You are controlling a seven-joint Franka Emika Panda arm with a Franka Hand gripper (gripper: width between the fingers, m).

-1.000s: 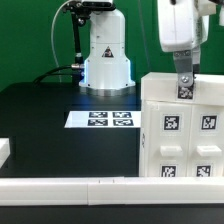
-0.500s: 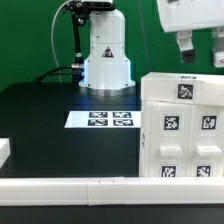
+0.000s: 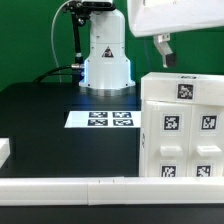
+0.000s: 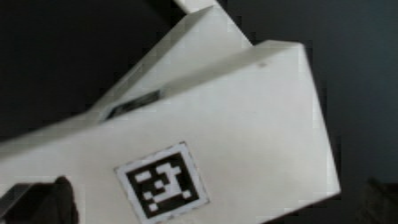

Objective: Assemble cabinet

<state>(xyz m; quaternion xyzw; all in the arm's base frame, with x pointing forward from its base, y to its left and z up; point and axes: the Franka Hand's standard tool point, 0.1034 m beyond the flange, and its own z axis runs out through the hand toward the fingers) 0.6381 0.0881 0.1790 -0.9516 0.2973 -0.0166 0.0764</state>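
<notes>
The cabinet point(image 3: 185, 125) is a big white box with several black-and-white tags on its front and one on top. It stands on the black table at the exterior view's right. My gripper point(image 3: 166, 52) hangs above the cabinet, clear of it, with one dark finger point(image 3: 163, 50) showing below the white hand. In the wrist view the cabinet's white top and a tag point(image 4: 160, 186) fill the picture. A dark fingertip point(image 4: 36, 200) shows at the edge, with the jaws wide apart and nothing between them.
The marker board point(image 3: 100, 119) lies flat on the table in front of the robot base point(image 3: 105, 55). A low white wall point(image 3: 60, 186) runs along the front edge. A small white part point(image 3: 4, 150) sits at the exterior view's far left.
The gripper was down at the tag on the cabinet's top. It has let go, risen, and moved slightly toward the exterior view's right. The cabinet has not moved.
</notes>
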